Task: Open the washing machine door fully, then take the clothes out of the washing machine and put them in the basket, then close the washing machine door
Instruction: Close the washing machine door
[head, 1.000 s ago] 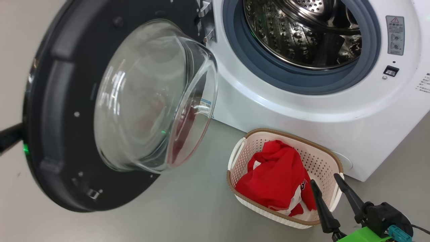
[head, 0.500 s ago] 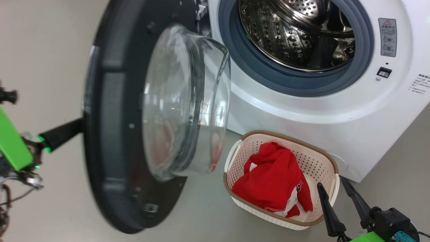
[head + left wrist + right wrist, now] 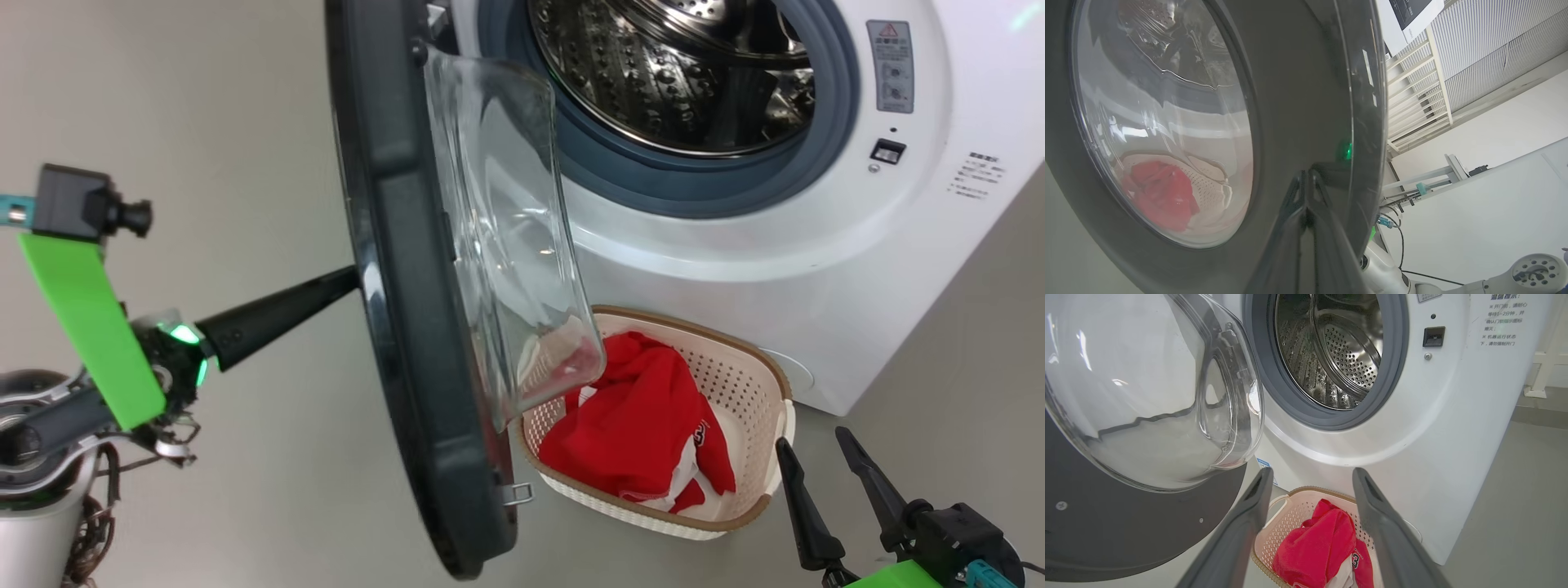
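The washing machine (image 3: 735,269) stands with its round opening uncovered, showing a grey gasket (image 3: 653,184) and a bare steel drum (image 3: 653,73) with no cloth visible in it. The washing machine door (image 3: 400,286) hangs from hinges on the machine's left side and juts out roughly square to the front panel. The head camera therefore sees it almost edge-on, with the clear glass bowl (image 3: 506,245) bulging towards the opening. On the far side of the door from the machine, the left gripper (image 3: 347,280) has its two dark fingers pressed together with nothing between them. In the left wrist view its tips (image 3: 1306,173) meet the glossy black outer face of the door (image 3: 1298,81), close to the rim. The basket (image 3: 702,331) sits on the grey floor (image 3: 204,506) directly in front of the machine, below the opening and close against the lower front panel. The clothes (image 3: 637,425) lie heaped inside it, bright red with white cloth showing at the bottom edge. They also appear dimly through the door glass from the left wrist (image 3: 1159,196). The right gripper (image 3: 812,437) hovers in front of the machine just off the basket's right end, fingers spread wide and holding nothing. From the right wrist, its fingers (image 3: 1312,471) frame the basket (image 3: 1286,522) and the red garment (image 3: 1314,547), which has a small number print near its lower edge.
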Robot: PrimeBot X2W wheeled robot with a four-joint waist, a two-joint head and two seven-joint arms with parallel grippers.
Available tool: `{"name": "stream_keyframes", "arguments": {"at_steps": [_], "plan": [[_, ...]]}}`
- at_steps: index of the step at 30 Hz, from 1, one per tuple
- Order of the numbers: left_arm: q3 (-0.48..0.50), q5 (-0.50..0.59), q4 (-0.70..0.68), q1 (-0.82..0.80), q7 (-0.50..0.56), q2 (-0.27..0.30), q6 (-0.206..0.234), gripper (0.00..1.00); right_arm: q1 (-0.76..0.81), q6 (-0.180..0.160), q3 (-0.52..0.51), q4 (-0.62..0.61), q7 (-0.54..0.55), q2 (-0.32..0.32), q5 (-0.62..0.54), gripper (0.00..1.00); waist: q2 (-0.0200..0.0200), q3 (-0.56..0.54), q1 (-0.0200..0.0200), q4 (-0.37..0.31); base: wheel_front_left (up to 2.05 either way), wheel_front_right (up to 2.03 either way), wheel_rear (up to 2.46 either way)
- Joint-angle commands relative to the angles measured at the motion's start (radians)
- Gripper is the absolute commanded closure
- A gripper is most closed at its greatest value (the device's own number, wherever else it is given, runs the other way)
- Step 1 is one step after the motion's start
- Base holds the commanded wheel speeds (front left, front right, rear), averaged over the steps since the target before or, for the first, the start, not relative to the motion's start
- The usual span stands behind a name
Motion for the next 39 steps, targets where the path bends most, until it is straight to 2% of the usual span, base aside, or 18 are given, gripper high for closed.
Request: {"name": "stream_keyframes", "arguments": {"at_steps": [1, 17, 18, 21, 23, 25, 28, 29, 31, 32, 33, 39], "plan": [[0.032, 0.007, -0.036, -0.039, -0.002, 0.036, -0.007, 1.0, -0.018, 0.007, 0.022, -0.028, -0.006, -0.003, -0.016, 0.0, 0.0, 0.006, 0.0, -0.011, 0.0, 0.0, 0.0], [0.042, 0.074, -0.018, 0.01, -0.07, 0.035, -0.007, 1.0, -0.015, 0.007, 0.024, -0.022, -0.006, 0.002, -0.015, 0.0, 0.0, -0.014, 0.0, -0.003, 0.0, 0.0, 0.0], [0.043, 0.08, -0.015, 0.018, -0.081, 0.037, -0.007, 0.91, -0.014, 0.007, 0.026, -0.021, -0.006, 0.002, -0.014, 0.0, 0.0, -0.018, 0.0, -0.002, 0.0, 0.0, 0.0], [0.049, 0.091, 0.003, 0.062, -0.13, 0.039, -0.007, 0.77, -0.004, 0.007, 0.032, -0.017, -0.006, 0.003, -0.011, 0.0, 0.0, -0.04, 0.0, 0.003, 0.0, 0.0, 0.0], [0.053, 0.095, 0.01, 0.092, -0.158, 0.039, -0.007, 0.74, 0.002, 0.007, 0.034, -0.017, -0.006, 0.003, -0.01, 0.0, 0.0, -0.05, 0.0, 0.005, 0.0, 0.0, 0.0], [0.061, 0.097, 0.017, 0.126, -0.192, 0.037, -0.007, 0.54, 0.008, 0.007, 0.035, -0.017, -0.006, 0.003, -0.008, 0.0, 0.0, -0.057, 0.0, 0.008, 0.0, 0.0, 0.0], [0.071, 0.09, 0.031, 0.177, -0.233, 0.032, -0.007, 0.51, 0.015, 0.007, 0.037, -0.017, -0.006, 0.004, -0.006, 0.0, 0.0, -0.065, 0.0, 0.013, 0.0, 0.0, 0.0], [0.075, 0.09, 0.037, 0.194, -0.249, 0.031, -0.007, 0.35, 0.016, 0.007, 0.037, -0.017, -0.006, 0.004, -0.006, 0.0, 0.0, -0.066, 0.0, 0.015, 0.0, 0.0, 0.0], [0.08, 0.087, 0.044, 0.227, -0.279, 0.023, -0.007, 0.2, 0.02, 0.007, 0.038, -0.017, -0.006, 0.005, -0.005, 0.0, 0.0, -0.07, 0.0, 0.02, 0.0, 0.0, 0.0], [0.083, 0.087, 0.046, 0.244, -0.296, 0.019, -0.007, 0.03, 0.021, 0.007, 0.039, -0.017, -0.006, 0.005, -0.004, 0.0, 0.0, -0.072, 0.0, 0.022, 0.0, 0.0, 0.0], [0.085, 0.087, 0.047, 0.26, -0.312, 0.014, -0.007, 0.0, 0.023, 0.007, 0.04, -0.017, -0.006, 0.005, -0.003, 0.0, 0.0, -0.073, 0.0, 0.024, 0.0, 0.0, 0.0], [0.116, 0.069, 0.061, 0.355, -0.41, -0.024, -0.007, 0.0, 0.023, 0.007, 0.043, -0.015, -0.006, 0.006, -0.003, 0.0, 0.0, -0.075, 0.0, 0.028, 0.0, 0.0, 0.0]]}}
